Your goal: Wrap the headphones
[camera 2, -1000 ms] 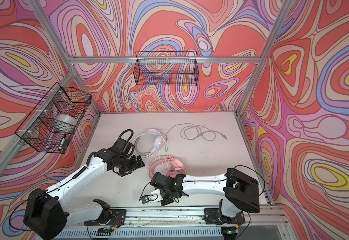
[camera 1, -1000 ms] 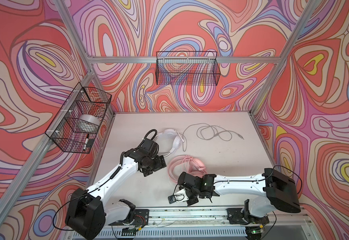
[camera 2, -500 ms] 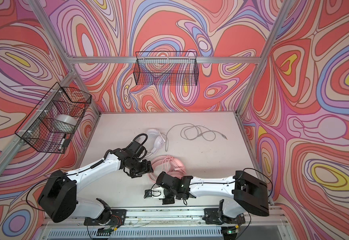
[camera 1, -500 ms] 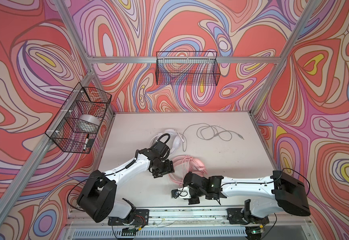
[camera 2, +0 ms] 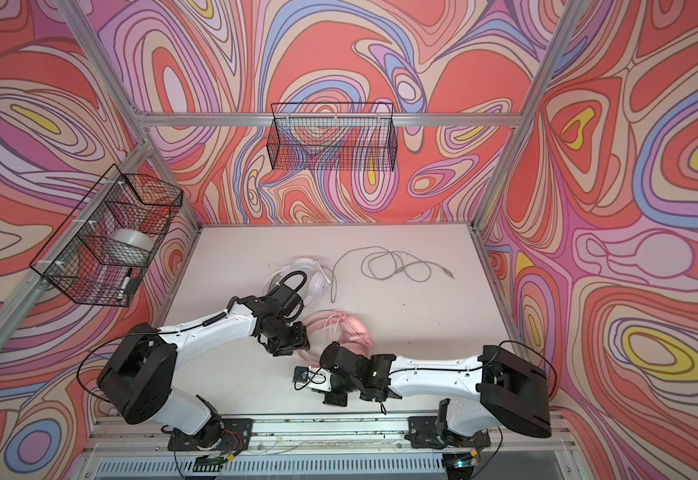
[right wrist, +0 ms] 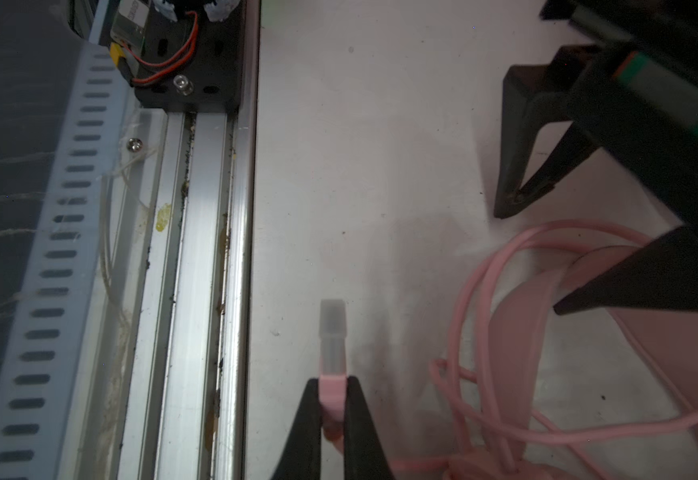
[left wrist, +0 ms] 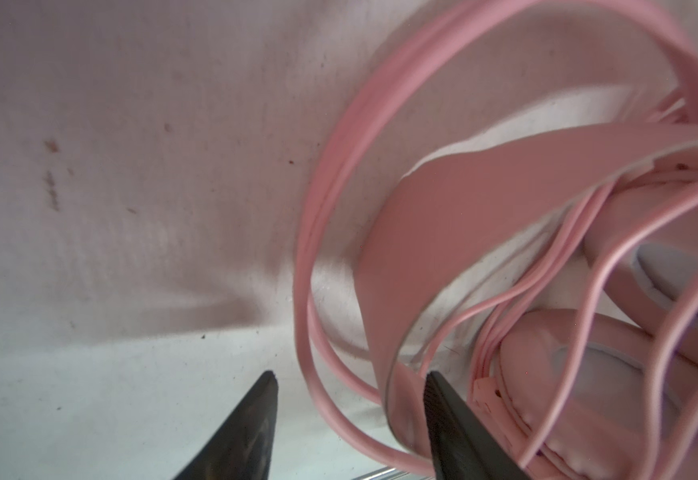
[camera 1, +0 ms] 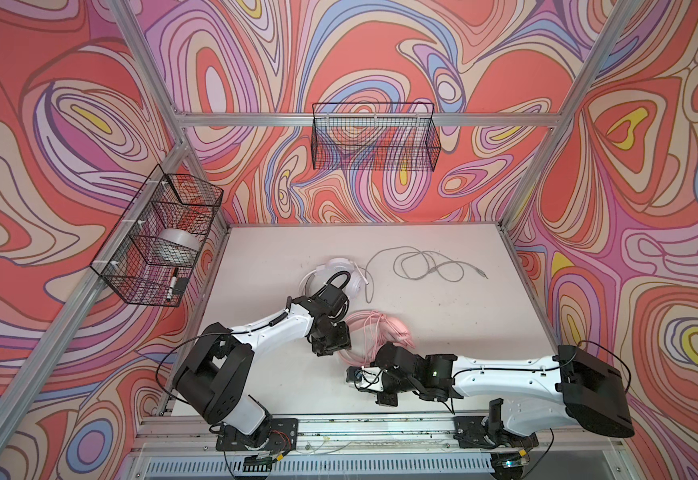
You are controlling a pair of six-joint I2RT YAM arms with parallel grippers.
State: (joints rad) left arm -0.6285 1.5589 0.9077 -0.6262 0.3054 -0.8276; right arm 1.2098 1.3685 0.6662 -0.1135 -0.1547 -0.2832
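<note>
**Near edge.** An aluminium rail (camera 1: 339,432) is carrying both arm bases along the front edge of the table (camera 1: 443,332).

**Right arm.** Just beyond the rail, the right gripper (right wrist: 332,386) is pinching the pink plug (right wrist: 331,395) between closed jaws, low over the table. The plug's translucent tip is projecting past the fingertips.

**Pink headset.** The pink cable (left wrist: 308,249) is running in loose loops to the pink headset (camera 1: 384,328). The headset is lying on the table a little in front of centre, between the two grippers. More cable is lying over the ear cups (left wrist: 567,374).

**Left arm.** The left gripper (left wrist: 351,374) is pointing down at the headset with its jaws standing partly apart. They are straddling the pink headband (left wrist: 443,199) and several cable strands. One finger (left wrist: 451,415) is lying just beside the band and the other is standing clear of the cable, so nothing is being clamped.

**White headset.** Behind the left wrist, the white headset (camera 1: 339,266) is lying on the table, partly hidden by the arm. Its grey-white cable (camera 1: 422,266) is trailing unwound to the right in open loops across the back of the table.

**Walls.** On the left wall, a wire basket (camera 1: 131,291) is holding a white roll (camera 1: 177,245) and a marker (camera 1: 172,286). On the back wall, a second wire basket (camera 1: 376,158) is hanging.
</note>
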